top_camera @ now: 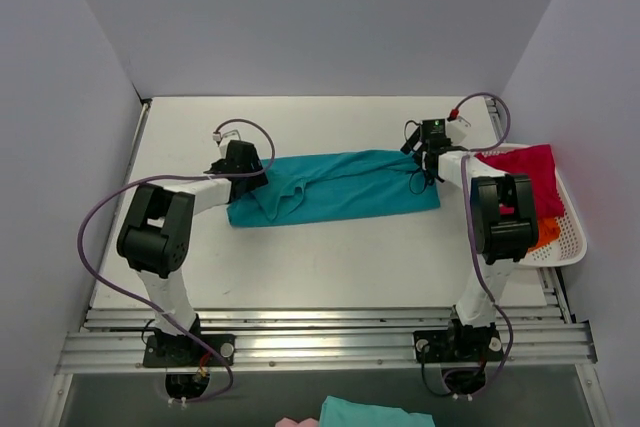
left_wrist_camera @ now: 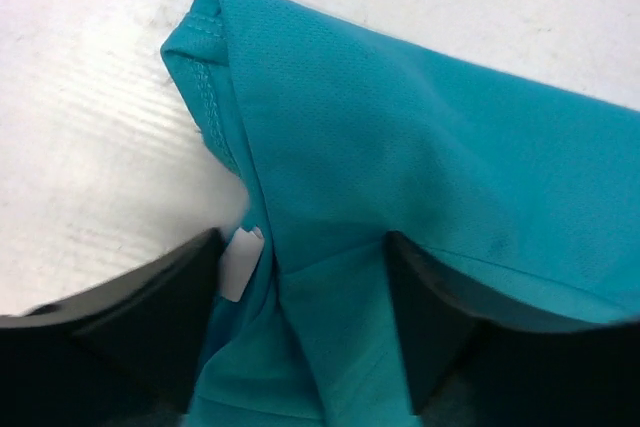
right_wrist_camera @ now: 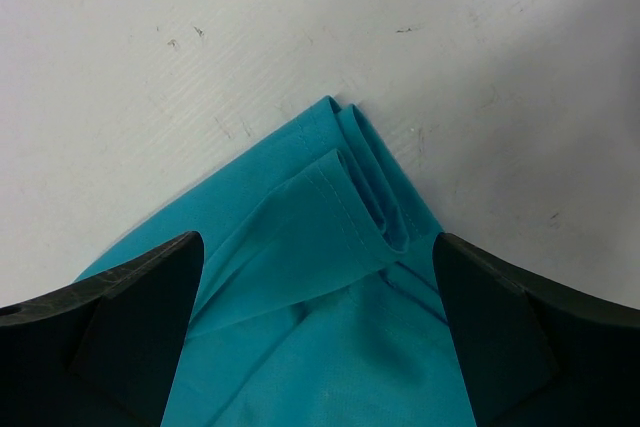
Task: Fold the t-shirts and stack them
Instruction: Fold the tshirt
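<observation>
Dark fingers [left_wrist_camera: 150, 327] of the left gripper [left_wrist_camera: 302, 252], filling the bottom of the left wrist view: jaws well apart, gripping nothing. A raised fold of the teal t-shirt [top_camera: 335, 187] lies in the gap between them, nearer the finger on the left of that view. A small white tag [left_wrist_camera: 240, 265] shows just beside the same finger. Right gripper [right_wrist_camera: 318, 247]: jaws spread wide, holding nothing, set either side of a folded corner of the same shirt. The corner's stitched hems are doubled over and point away from the wrist. Teal t-shirt: laid flat on the white table [top_camera: 320, 257], mid-table, as a long band running left to right. It is rumpled toward its left half, with one gripper at each end. Crimson t-shirt [top_camera: 525, 172]: in the white slatted basket [top_camera: 572, 247] at the table's right edge, heaped at the far end and draped over the rim. Orange t-shirt [top_camera: 545, 235]: in the same basket, on the near side of the crimson one, mostly hidden behind the right arm. Metal rail [top_camera: 330, 332]: along the near edge, carrying both arm bases. More teal cloth [top_camera: 375, 414]: below the rail, cut off by the bottom edge of the top view, so what it is cannot be told.
</observation>
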Action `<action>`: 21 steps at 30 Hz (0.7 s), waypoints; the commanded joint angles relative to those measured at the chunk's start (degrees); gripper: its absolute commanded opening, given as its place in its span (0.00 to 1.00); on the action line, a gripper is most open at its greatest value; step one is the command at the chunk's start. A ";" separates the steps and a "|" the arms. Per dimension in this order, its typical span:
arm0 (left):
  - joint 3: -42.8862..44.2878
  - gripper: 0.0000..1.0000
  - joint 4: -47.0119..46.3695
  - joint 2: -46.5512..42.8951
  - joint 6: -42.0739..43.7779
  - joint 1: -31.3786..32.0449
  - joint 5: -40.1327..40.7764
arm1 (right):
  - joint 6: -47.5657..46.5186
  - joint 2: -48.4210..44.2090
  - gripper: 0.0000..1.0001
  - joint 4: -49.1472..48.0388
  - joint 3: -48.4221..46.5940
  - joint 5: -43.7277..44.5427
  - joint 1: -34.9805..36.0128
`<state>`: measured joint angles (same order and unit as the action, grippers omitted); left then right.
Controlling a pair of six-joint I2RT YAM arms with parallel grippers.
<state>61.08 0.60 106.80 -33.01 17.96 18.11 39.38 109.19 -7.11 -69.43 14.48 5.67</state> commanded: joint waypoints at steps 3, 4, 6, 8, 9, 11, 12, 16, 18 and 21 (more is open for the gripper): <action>5.18 0.39 -0.69 5.16 -1.00 -0.99 -4.13 | -0.35 -0.64 0.94 -0.18 -0.97 0.64 -1.10; 5.89 0.27 -0.25 6.65 -1.00 -1.25 -4.39 | -0.35 -0.47 0.94 -0.27 -0.97 0.46 -1.19; 9.30 0.03 2.82 7.97 -1.00 -2.13 -5.01 | -0.35 -0.03 0.94 -0.27 -1.23 0.46 -1.19; 12.56 0.02 5.62 9.91 -0.74 -2.83 -5.54 | -0.26 0.24 0.94 -0.36 -1.32 0.29 -1.19; 16.66 0.02 6.60 10.52 0.57 -3.45 -5.63 | -0.26 0.50 0.94 -0.27 -1.41 0.20 -1.19; 22.30 0.02 10.62 13.68 2.42 -4.07 -4.75 | -0.26 0.94 0.94 -0.44 -1.67 0.20 -1.19; 25.55 0.02 11.78 15.17 4.52 -4.42 -4.58 | -0.26 1.11 0.94 -0.44 -1.76 0.20 -1.19; 51.50 0.02 18.99 29.46 10.05 -6.35 -8.25 | -0.35 2.17 0.94 -0.36 -2.73 0.28 -1.28; 62.26 0.02 22.06 39.47 12.61 -7.14 -11.33 | -0.35 2.96 0.94 -0.18 -3.34 0.20 -1.19; 89.32 0.19 27.86 50.75 14.38 -7.93 -22.64 | -0.44 3.66 0.94 -0.27 -3.96 -0.33 -1.10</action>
<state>131.85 21.08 149.29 -23.40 11.00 6.61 39.31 111.98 -7.33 -70.98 14.06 4.80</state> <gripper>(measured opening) 0.097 0.942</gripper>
